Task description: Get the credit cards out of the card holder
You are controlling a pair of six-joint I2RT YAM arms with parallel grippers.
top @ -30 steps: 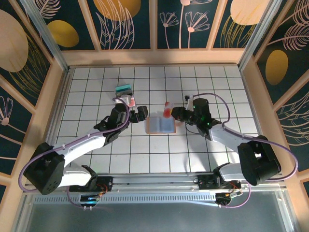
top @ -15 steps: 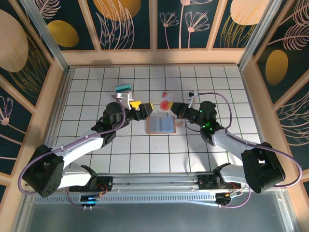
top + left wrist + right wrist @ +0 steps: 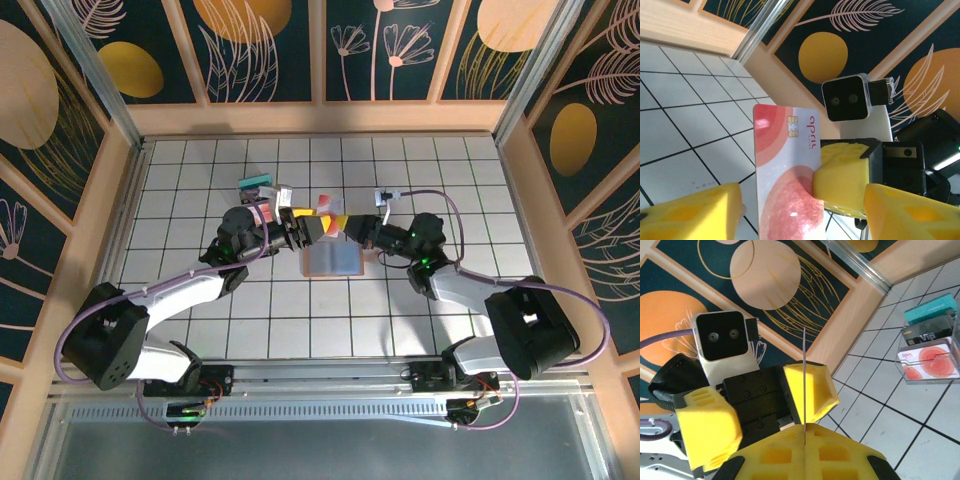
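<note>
A white credit card with red circles (image 3: 787, 170) stands upright above the table, pinched by my right gripper (image 3: 804, 432), which is shut on its side edge. In the right wrist view the card (image 3: 804, 385) shows edge-on as a thin line. My left gripper (image 3: 800, 215) faces the right one with its yellow fingers (image 3: 690, 210) open on either side of the card, not touching it. From above, the card (image 3: 328, 207) sits between the two grippers. The card holder (image 3: 333, 260) lies open on the tiles below them, grey-blue side up.
A clear stand (image 3: 927, 377) at the back left holds a teal card (image 3: 930, 310), a dark card and a red-and-white card (image 3: 930, 362); from above the stand (image 3: 258, 190) is just behind the left wrist. Wooden walls ring the tiled floor.
The right gripper lifted the card and carried it left. The left gripper swung up to meet it, and its jaws narrowed around the card.
</note>
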